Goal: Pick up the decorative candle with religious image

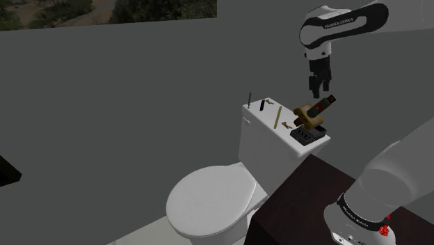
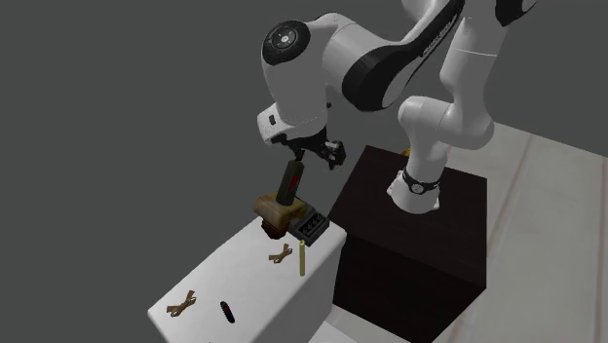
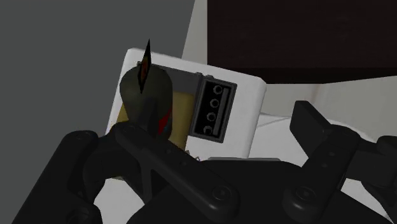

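Candle's place: the dark candle (image 1: pixel 321 106) lay on the toilet tank lid (image 1: pixel 264 120), at the end nearest the stand, propped on a tan block (image 1: pixel 304 115) beside a black button panel (image 1: pixel 309 136).
Why it leaned: the block seemed to hold one end up.
Long axis: tilted, raised end pointing toward the shoulder view's upper right.
Gripper: the gripper (image 1: pixel 320 89) hung just above that end, fingers spread, holding nothing.
Why there: probably lining up to close across the body, though the candle sat nearer one finger.
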`<control>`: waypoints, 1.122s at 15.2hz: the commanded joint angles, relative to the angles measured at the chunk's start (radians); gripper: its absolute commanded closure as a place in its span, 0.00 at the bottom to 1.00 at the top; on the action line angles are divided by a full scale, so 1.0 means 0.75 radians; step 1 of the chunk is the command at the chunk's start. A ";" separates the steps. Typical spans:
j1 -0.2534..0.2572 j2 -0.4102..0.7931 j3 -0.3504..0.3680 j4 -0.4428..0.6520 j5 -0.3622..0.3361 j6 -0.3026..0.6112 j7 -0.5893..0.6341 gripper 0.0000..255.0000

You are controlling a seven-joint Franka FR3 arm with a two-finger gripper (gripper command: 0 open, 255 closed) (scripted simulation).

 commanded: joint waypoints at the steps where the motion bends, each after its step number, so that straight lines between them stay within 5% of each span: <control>1: -0.027 0.099 -0.039 0.063 -0.010 -0.013 -0.040 0.00; 5: -0.078 0.259 -0.099 0.158 -0.024 -0.030 -0.105 0.00; 14: -0.084 0.303 -0.104 0.068 -0.014 0.100 -0.085 0.00; 15: -0.085 0.305 -0.105 0.070 -0.013 0.101 -0.086 1.00; 17: -0.086 0.305 -0.106 0.070 -0.014 0.101 -0.087 1.00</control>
